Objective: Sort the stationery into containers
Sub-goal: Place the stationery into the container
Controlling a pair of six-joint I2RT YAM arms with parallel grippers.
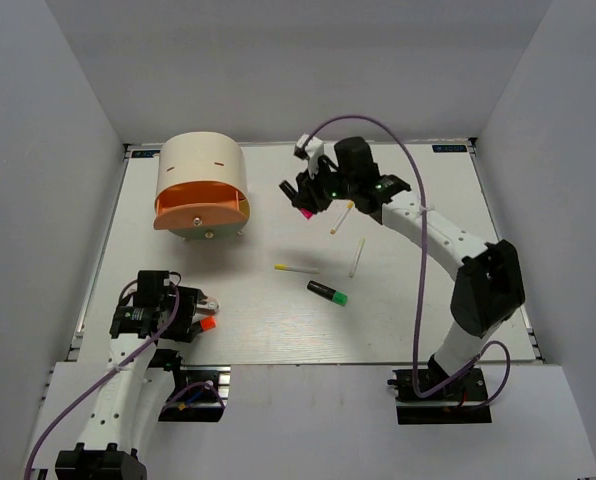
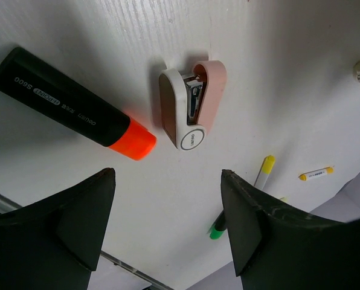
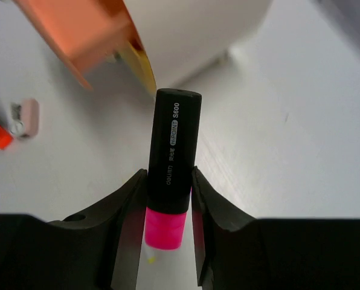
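My right gripper point(image 3: 168, 179) is shut on a black marker with a pink end point(image 3: 173, 151), holding it above the table to the right of the cream container point(image 1: 200, 168), whose orange drawer point(image 3: 77, 30) stands out. My left gripper point(image 2: 168, 174) hangs open just short of a black marker with an orange end point(image 2: 71, 106) and a small white-and-pink stapler point(image 2: 192, 103), both lying on the table. In the top view the left gripper point(image 1: 200, 312) sits at the near left and the right gripper point(image 1: 306, 200) at the far middle.
A black marker with a green end point(image 1: 328, 292) lies mid-table. Three thin white-and-yellow pens point(image 1: 296, 268) point(image 1: 357, 257) point(image 1: 342, 218) lie around it. Grey walls enclose the table on the left, right and back.
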